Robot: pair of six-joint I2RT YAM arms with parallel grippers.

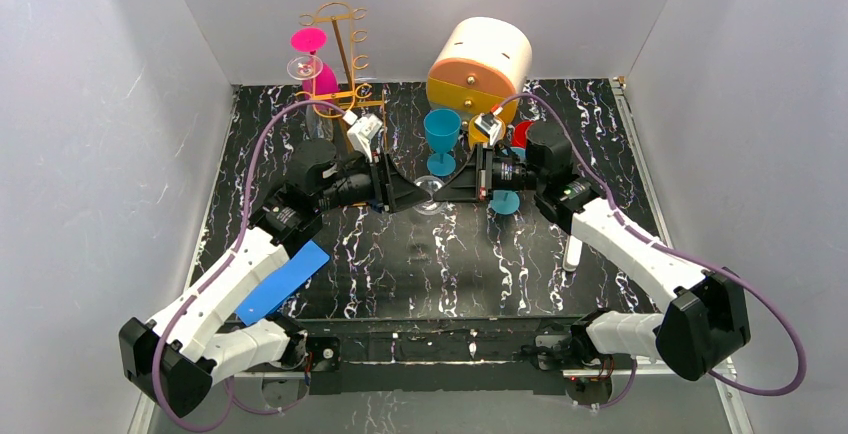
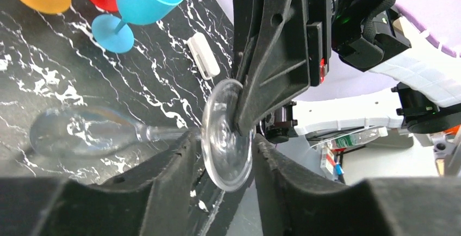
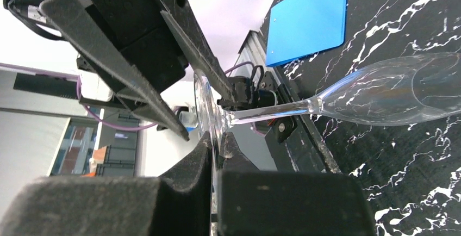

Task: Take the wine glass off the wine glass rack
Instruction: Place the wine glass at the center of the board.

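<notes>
Right end effector (image 3: 216,141) pinches wine glass (image 3: 388,95) foot; left end effector (image 2: 224,144) parted

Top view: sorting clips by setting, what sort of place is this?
Probably a robot test booth: white walls enclose a black marbled table, left arm and right arm mounted at its edge.

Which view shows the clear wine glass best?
The right wrist view: the clear wine glass shows bowl, stem and foot. The left wrist view shows its foot and a blurred bowl; the top view, only a glint.
</notes>
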